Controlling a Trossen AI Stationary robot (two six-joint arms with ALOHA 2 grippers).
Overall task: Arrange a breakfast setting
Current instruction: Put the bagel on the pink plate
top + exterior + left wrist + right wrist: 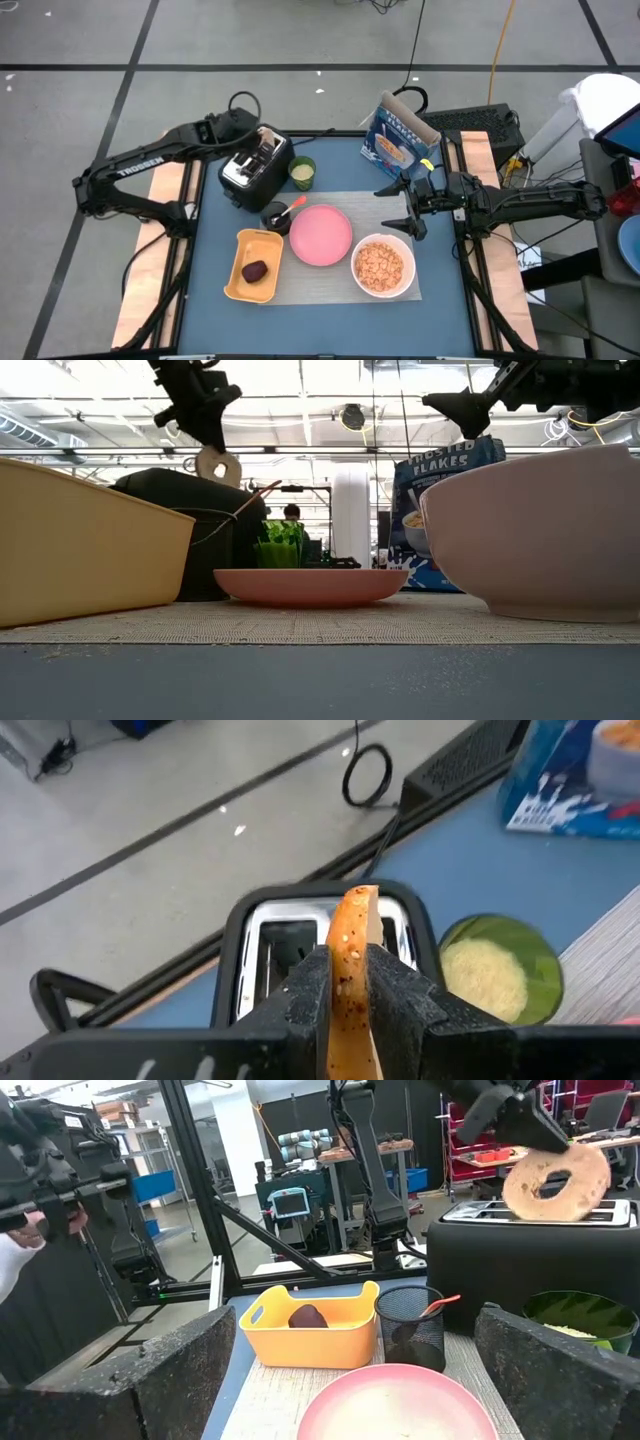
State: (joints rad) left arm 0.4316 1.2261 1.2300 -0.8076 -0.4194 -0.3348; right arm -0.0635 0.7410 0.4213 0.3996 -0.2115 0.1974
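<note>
My left gripper point(265, 138) is shut on a toasted bagel half point(557, 1180) right over the black-and-silver toaster point(252, 167) at the far left. My right gripper point(392, 206) is open and empty, above the grey mat's point(340, 285) far right part, next to the cereal box point(400, 135). On the mat sit the round pink plate point(320, 236) and the white bowl point(352, 262) of tan cereal point(382, 265). The small dark-red fruit point(255, 271) lies in the yellow tray point(243, 243). The spoon's orange handle point(294, 204) sticks out of a black mesh cup point(275, 216). My left gripper pinches the bagel half by its two flat faces between the two fingers point(305, 988), near its upper rim point(350, 935). The fingers come from above, pointing down. The bagel hangs upright below them point(218, 465), its lower edge about level with the toaster's slots.
A green cup point(302, 173) of pale grains stands between the toaster and the mat. The cereal box stands at the table's far right. The mesh cup stands between the toaster, the tray and the plate. Bare blue table lies along the near edge point(330, 325).
</note>
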